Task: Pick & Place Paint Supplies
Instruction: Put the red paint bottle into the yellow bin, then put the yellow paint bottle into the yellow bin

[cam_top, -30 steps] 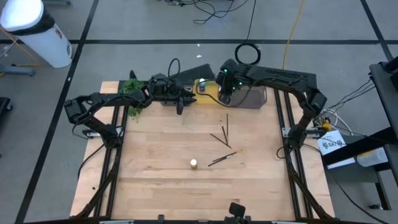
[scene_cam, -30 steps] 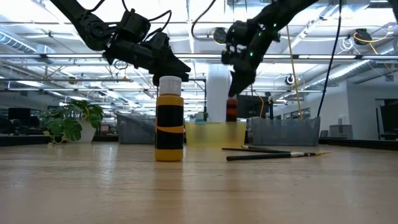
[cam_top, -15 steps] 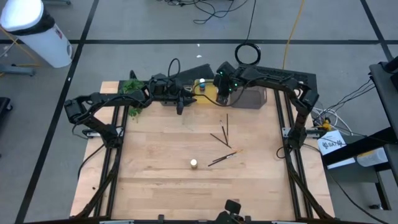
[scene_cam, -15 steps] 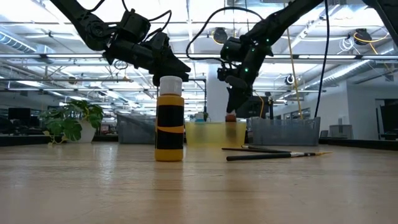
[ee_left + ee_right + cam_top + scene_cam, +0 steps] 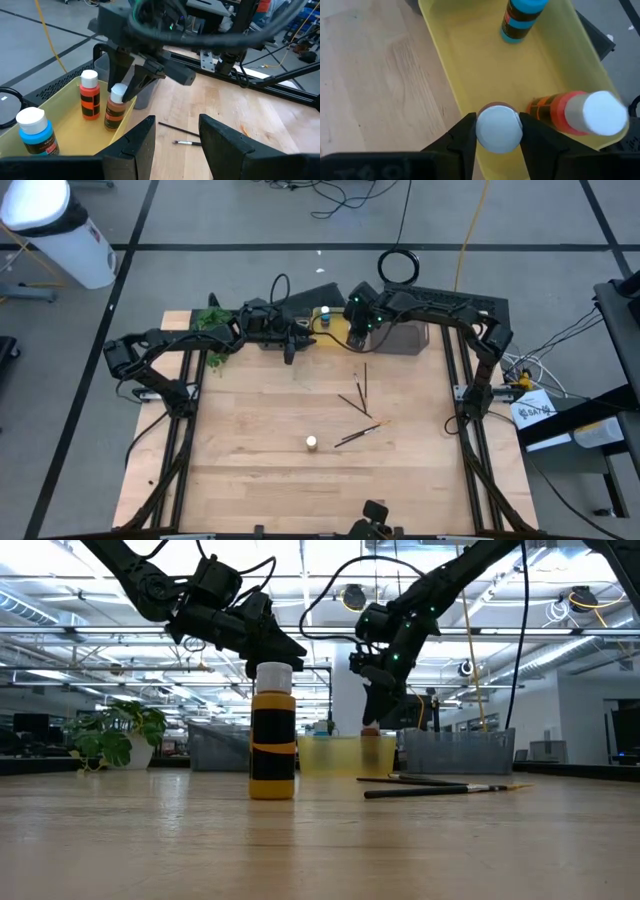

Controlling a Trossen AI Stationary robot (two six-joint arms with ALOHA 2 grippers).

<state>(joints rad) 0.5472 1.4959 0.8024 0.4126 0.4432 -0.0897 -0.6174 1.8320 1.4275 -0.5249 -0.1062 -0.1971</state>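
Note:
My right gripper (image 5: pixel 498 131) reaches down into the yellow bin (image 5: pixel 445 60), shut on a red-brown, white-capped paint bottle (image 5: pixel 114 109). An orange bottle (image 5: pixel 90 96) and a blue bottle (image 5: pixel 34 131) stand upright on the bin's floor beside it. A yellow bottle (image 5: pixel 312 443) stands alone on the table, and thin dark brushes (image 5: pixel 358 395) lie flat near the middle. My left gripper (image 5: pixel 177 140) hangs open above the table, just left of the bin, with nothing between its fingers. No scissors show. My right gripper pinches the red-brown bottle's white cap (image 5: pixel 498 120) between its two fingers, one on each side. The fingers slant down from above. The bottle stands upright inside the yellow bin, close to one wall, and its base looks set on the bin's floor.
A grey bin (image 5: pixel 408 338) stands right of the yellow one at the table's far edge. A green plant (image 5: pixel 212 320) sits at the far left. The near half of the wooden table, around the lone bottle (image 5: pixel 273 730) and brushes (image 5: pixel 440 787), is open.
My right gripper has come down into the yellow bin, carrying the red-brown bottle upright with it; the bottle now stands low inside the bin.

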